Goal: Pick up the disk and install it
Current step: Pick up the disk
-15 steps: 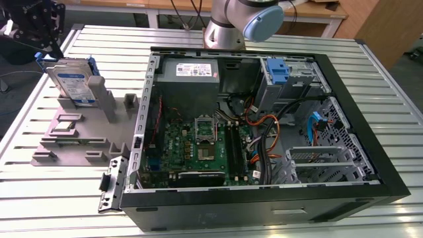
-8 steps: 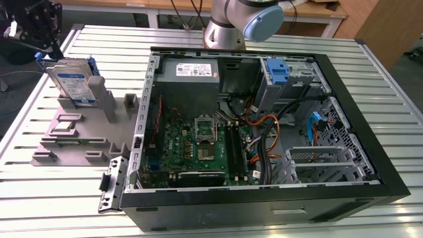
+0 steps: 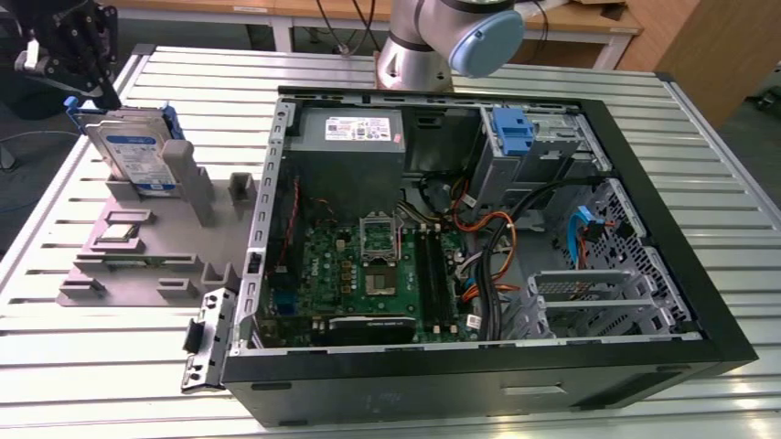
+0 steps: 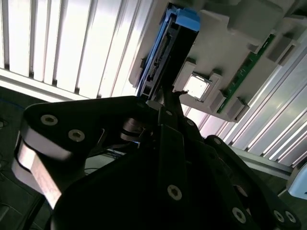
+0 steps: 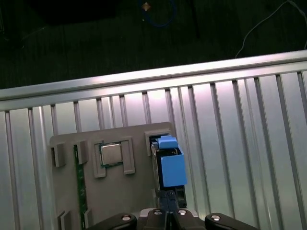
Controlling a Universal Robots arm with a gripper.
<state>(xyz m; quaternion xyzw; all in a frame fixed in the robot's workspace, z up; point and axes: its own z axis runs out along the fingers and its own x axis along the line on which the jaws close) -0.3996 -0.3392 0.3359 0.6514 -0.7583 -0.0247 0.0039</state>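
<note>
Disk [image 3: 132,151] stands on edge in a slot of the grey fixture [image 3: 146,247], which sits on the slatted metal surface [image 3: 73,366] at the exterior view's left of the open PC case [image 3: 488,366]. Label side faces the camera in the exterior view, with blue rails round its edges. Hand [image 3: 101,91] is right at the disk's upper end, tip at or just off the blue rail. Contact is unclear, and open or closed cannot be told from any view. Both wrist views look along the hand [image 4: 169,96] [image 5: 168,203] at the disk's narrow end [image 4: 160,52] [image 5: 170,165]. Same fixture holds a processor chip [image 5: 111,153] in a square pocket near the disk and a green memory stick [image 5: 79,182] on edge further along. Case lies on its side, motherboard [image 3: 366,265] exposed, power supply [image 3: 354,133] and a bare blue bracket [image 3: 515,128] at the far end. Arm's base [image 3: 440,37] stands behind the case.
</note>
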